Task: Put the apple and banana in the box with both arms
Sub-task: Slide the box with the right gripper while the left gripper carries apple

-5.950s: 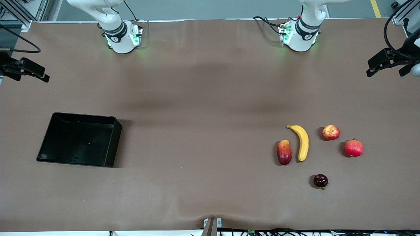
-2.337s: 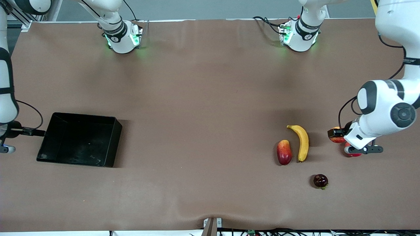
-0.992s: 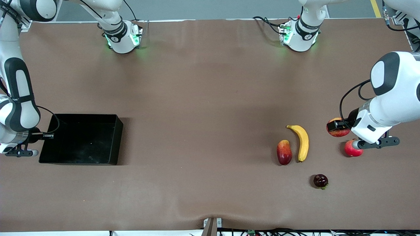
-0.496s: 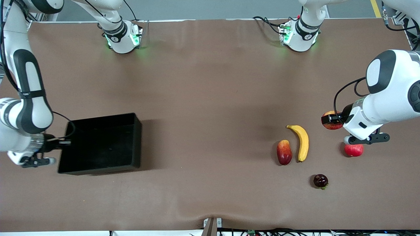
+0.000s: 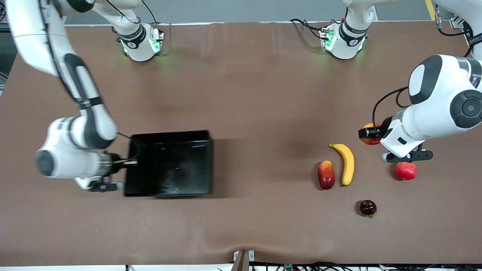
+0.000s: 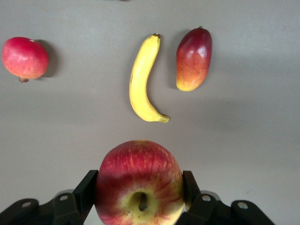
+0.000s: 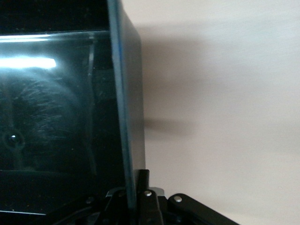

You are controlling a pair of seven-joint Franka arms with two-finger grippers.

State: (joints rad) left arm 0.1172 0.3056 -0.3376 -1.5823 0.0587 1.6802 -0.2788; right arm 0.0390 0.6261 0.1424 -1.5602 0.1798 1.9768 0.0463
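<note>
Brown matte covering spreads over the whole table [image 5: 241, 94]. Toward the left arm's end lie the loose fruits: a smooth curved yellow banana [image 5: 347, 163], an elongated red-yellow mango-like fruit [image 5: 326, 175] just beside it, a round red pomegranate [image 5: 406, 170] closer to that end's edge, and a small dark berry-like fruit [image 5: 368, 207] nearest the front edge. Nothing lies between the fruits and the box [image 5: 169, 186], a glossy black plastic tray with low walls sitting about midway between the right arm's end and the table's centre. The right gripper [image 5: 126, 163] pinches the box's wall on the side toward the right arm's end, its arm bent low over the table. The left gripper [image 5: 371, 132] is clamped on the streaky red-yellow apple [image 6: 139, 183], held in the air over bare table beside the banana, its forearm folded back toward the table's end.
</note>
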